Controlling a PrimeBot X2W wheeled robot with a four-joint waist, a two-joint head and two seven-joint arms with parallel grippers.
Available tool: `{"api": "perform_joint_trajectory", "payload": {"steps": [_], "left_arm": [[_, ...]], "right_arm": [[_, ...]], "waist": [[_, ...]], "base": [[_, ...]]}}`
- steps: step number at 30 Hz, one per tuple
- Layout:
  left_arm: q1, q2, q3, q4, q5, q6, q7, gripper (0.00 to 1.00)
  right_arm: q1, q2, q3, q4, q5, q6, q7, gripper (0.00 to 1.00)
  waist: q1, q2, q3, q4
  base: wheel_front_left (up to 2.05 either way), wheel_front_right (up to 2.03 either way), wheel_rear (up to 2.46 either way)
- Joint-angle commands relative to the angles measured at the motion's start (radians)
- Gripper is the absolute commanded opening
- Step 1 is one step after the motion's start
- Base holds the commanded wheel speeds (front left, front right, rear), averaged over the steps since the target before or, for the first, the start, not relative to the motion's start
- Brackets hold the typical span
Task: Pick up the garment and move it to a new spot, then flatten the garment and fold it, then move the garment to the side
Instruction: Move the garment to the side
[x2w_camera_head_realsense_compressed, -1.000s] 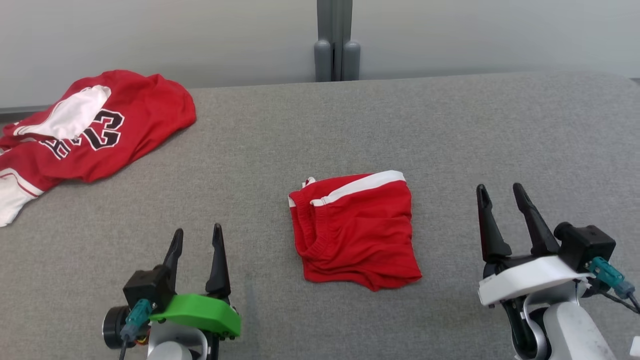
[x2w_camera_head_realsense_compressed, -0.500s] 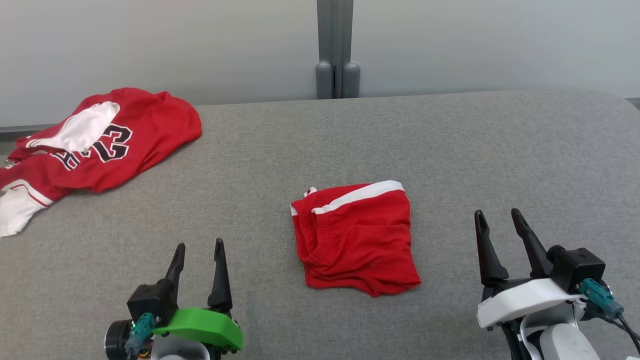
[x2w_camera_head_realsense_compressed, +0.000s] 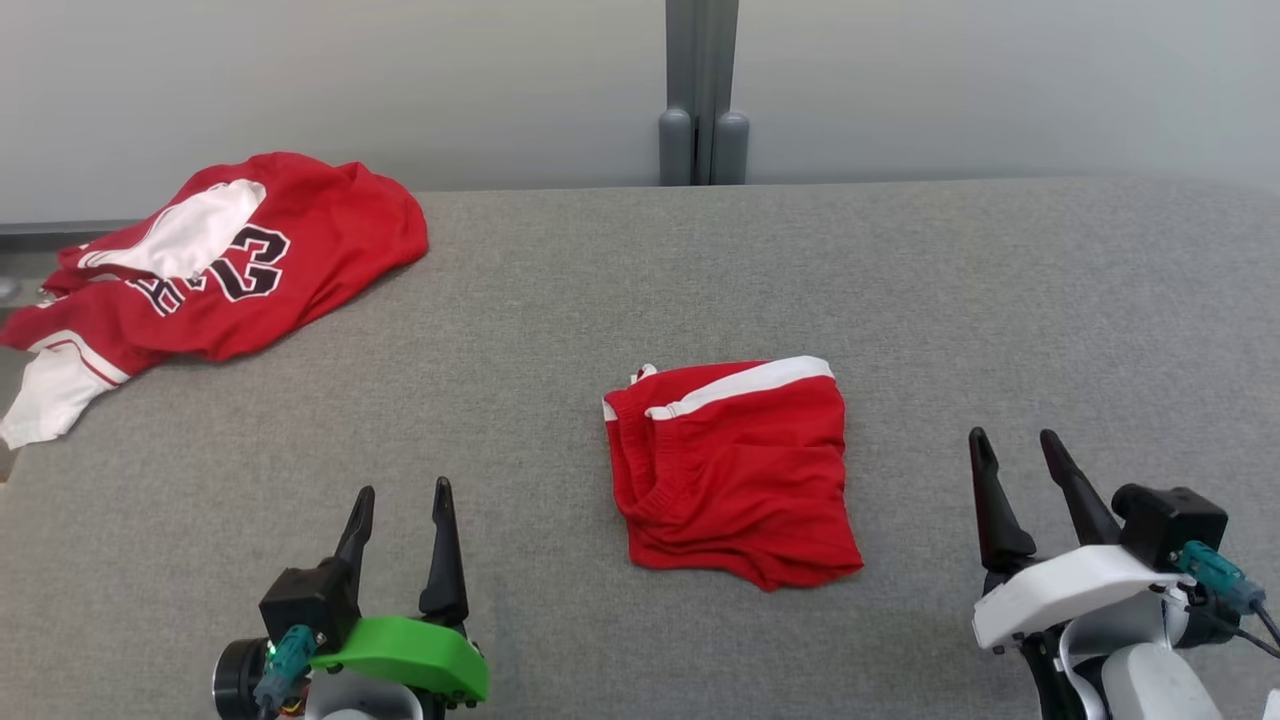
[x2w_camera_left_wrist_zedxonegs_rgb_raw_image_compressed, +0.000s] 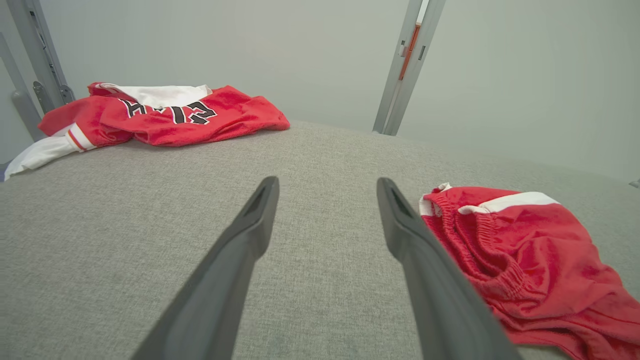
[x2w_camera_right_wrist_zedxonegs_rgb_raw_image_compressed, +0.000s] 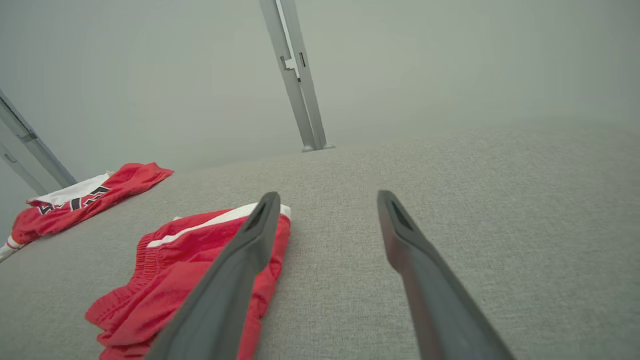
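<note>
Shorts (x2w_camera_head_realsense_compressed: 735, 470) central, jersey (x2w_camera_head_realsense_compressed: 220, 260) perhaps overhanging left

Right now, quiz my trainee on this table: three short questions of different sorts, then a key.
1. True or false: the red shorts lie between the left gripper and the right gripper, touching neither.
2. The red jersey lies at: A, the table's far left; B, its far right; C, on top of the shorts.
3. Fill in: both grippers stand ____, holding nothing.

Key: 1 true; 2 A; 3 open.
</note>
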Motion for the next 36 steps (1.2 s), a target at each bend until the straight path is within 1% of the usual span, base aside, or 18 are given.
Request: {"api": "perform_joint_trajectory", "payload": {"steps": [1, 7, 11, 14, 20, 25, 26, 27, 28, 31, 33, 36], "left_arm": [[-0.011, 0.000, 0.003, -0.002, 0.009, -0.006, -0.001, 1.00], [-0.036, -0.001, -0.005, -0.007, 0.014, -0.007, -0.001, 1.00], [-0.054, -0.003, -0.008, -0.013, 0.012, -0.004, -0.001, 1.00], [-0.062, -0.003, -0.008, -0.019, 0.006, 0.001, 0.000, 1.00], [-0.068, -0.004, -0.013, -0.032, -0.017, 0.015, 0.000, 1.00], [-0.054, -0.004, -0.007, -0.043, -0.023, 0.022, -0.001, 1.00], [-0.051, -0.004, -0.003, -0.045, -0.022, 0.023, -0.001, 1.00], [-0.050, -0.004, -0.003, -0.046, -0.020, 0.024, 0.000, 1.00], [-0.050, -0.004, -0.001, -0.048, -0.016, 0.023, -0.001, 1.00], [-0.059, -0.004, 0.001, -0.056, -0.006, 0.021, 0.000, 1.00], [-0.068, -0.004, 0.003, -0.063, -0.001, 0.018, -0.001, 1.00], [-0.085, -0.003, 0.007, -0.074, 0.011, 0.011, 0.000, 1.00]], "right_arm": [[-0.027, -0.002, -0.013, -0.008, 0.006, 0.000, 0.027, 1.00], [-0.084, -0.002, -0.035, -0.021, 0.025, 0.000, 0.202, 1.00], [-0.129, -0.021, -0.037, 0.008, 0.032, 0.000, 0.299, 1.00], [-0.154, -0.034, -0.042, 0.055, 0.029, 0.000, 0.357, 1.00], [-0.177, -0.051, -0.054, 0.149, 0.059, 0.000, 0.420, 1.00], [-0.184, -0.051, -0.052, 0.208, 0.076, 0.000, 0.454, 1.00], [-0.185, -0.048, -0.045, 0.219, 0.081, 0.000, 0.458, 0.98], [-0.190, -0.047, -0.042, 0.226, 0.086, 0.000, 0.458, 0.68], [-0.197, -0.047, -0.033, 0.232, 0.090, 0.000, 0.456, 0.44], [-0.225, -0.052, -0.017, 0.238, 0.090, 0.000, 0.427, 0.00], [-0.250, -0.060, -0.004, 0.234, 0.082, 0.000, 0.398, 0.00], [-0.284, -0.078, 0.010, 0.231, 0.069, 0.000, 0.355, 0.00]], "waist": [[0.0000, 0.0000, 0.019, 0.020], [0.0000, 0.0000, 0.072, 0.086], [0.0000, 0.0000, 0.112, 0.145], [0.0000, 0.0000, 0.139, 0.193], [0.0000, 0.0000, 0.172, 0.271], [0.0000, 0.0000, 0.181, 0.285], [0.0000, 0.0000, 0.183, 0.279], [0.0000, 0.0000, 0.185, 0.273], [0.0000, 0.0000, 0.189, 0.261], [0.0000, 0.0000, 0.200, 0.217], [0.0000, 0.0000, 0.210, 0.175], [0.0000, 0.0000, 0.228, 0.093]], "base": [[0.00, 0.00, 0.00], [0.00, 0.00, 0.00], [0.00, 0.00, 0.00], [0.00, 0.00, 0.00], [0.00, 0.00, 0.00], [0.00, 0.00, 0.00], [0.00, 0.00, 0.00], [0.00, 0.00, 0.00], [0.00, 0.00, 0.00], [0.00, 0.00, 0.00], [0.00, 0.00, 0.00], [0.00, 0.00, 0.00]]}}
